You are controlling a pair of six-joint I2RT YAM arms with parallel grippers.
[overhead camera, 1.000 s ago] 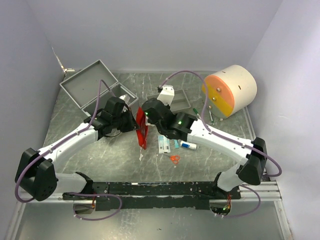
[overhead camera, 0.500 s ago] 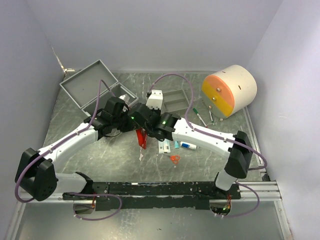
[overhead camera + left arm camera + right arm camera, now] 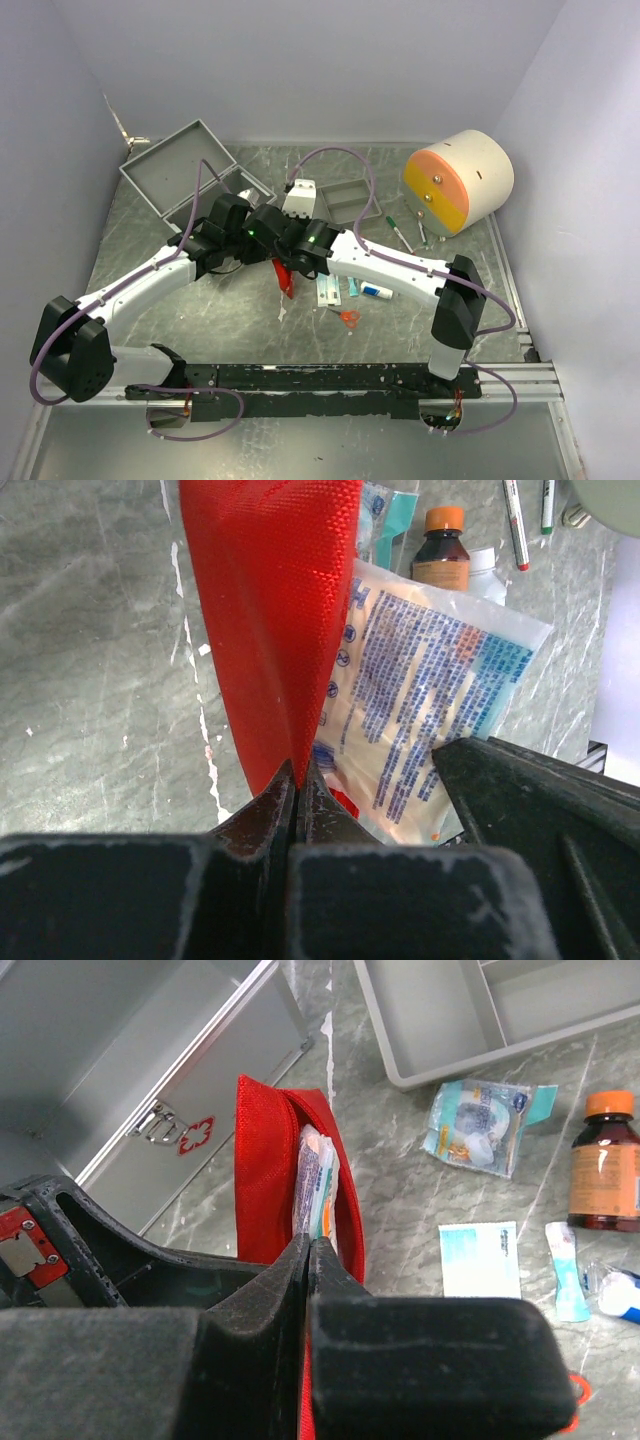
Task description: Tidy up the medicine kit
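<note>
Far left corner of the surface (image 3: 225, 312): medicine kit (image 3: 175, 165), lid thrown back, grey insides showing. Cut off by the frame edge in the right wrist view, with only a latch and a small red cross on one wall readable there.

Far right: white drum (image 3: 478, 165) lying on its side, orange-and-yellow face turned toward the arms.

Between kit and drum: shallow grey divided tray (image 3: 352, 192), its near left corner hidden behind the right wrist from above.

Centre of the surface, where both arms meet: red pouch (image 3: 287, 277), held up on edge, mostly covered by the two wrists in the top view. Gapes at the top in the right wrist view, with flat packets standing inside.

Left tool (image 3: 297, 778): closed, pinching a fold of the red fabric. Right tool (image 3: 309, 1248): also closed, pinching a printed sachet at the pouch's mouth.

Loose on the surface right of the pouch: brown bottle (image 3: 604, 1172) with orange cap; gauze packet (image 3: 480, 1125); square wipe (image 3: 480, 1258); orange scissors (image 3: 349, 318), tiny and blurred.
</note>
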